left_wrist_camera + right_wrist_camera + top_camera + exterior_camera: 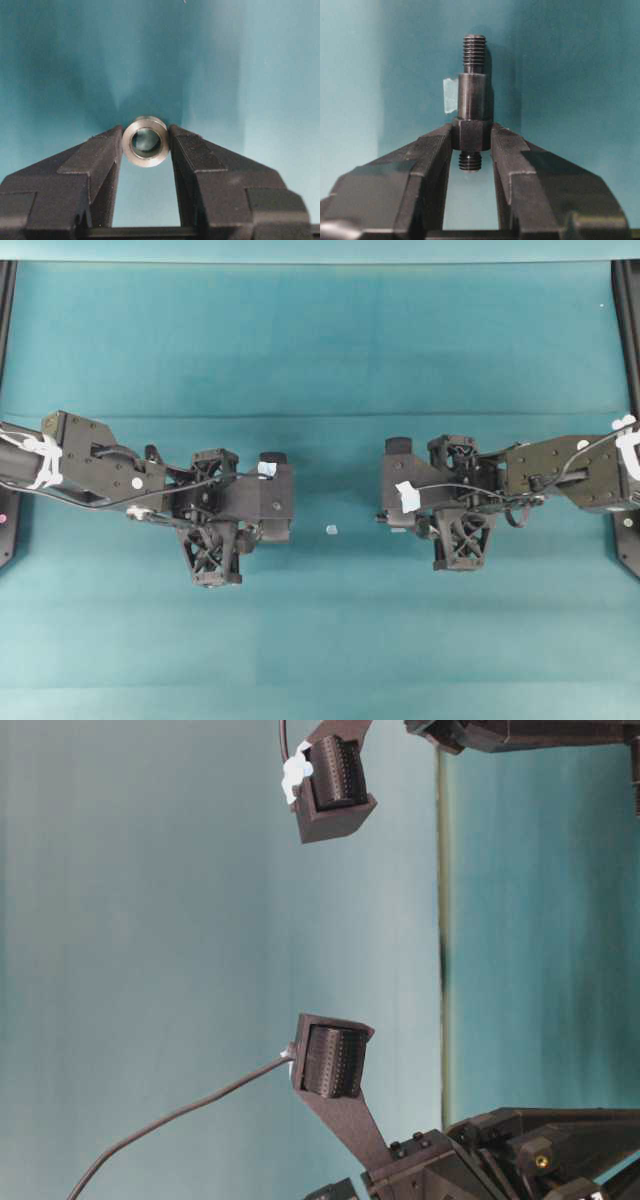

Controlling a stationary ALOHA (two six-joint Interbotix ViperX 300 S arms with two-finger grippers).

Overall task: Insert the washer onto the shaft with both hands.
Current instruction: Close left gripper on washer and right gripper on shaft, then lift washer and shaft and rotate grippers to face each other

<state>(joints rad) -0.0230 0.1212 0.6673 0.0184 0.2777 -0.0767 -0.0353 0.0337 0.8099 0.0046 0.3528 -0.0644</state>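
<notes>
In the left wrist view, my left gripper (146,136) is shut on the washer (146,142). It is a silvery ring pinched at the fingertips, its dark hole facing the camera. In the right wrist view, my right gripper (471,132) is shut on the shaft (472,100). The jaws clamp its thick dark collar, and a long stepped end with a threaded tip points away beyond the fingertips. A short threaded stub shows between the fingers. From overhead, the left arm (215,505) and right arm (455,500) face each other across a gap. The washer is hidden there, but the dark end of the shaft shows.
A whitish speck (331,529) lies on the teal cloth between the arms and another pale mark shows behind the shaft (450,95). Black frame rails (628,440) run along the side edges. At table level two black ribbed blocks (335,780) (330,1060) of the arms show.
</notes>
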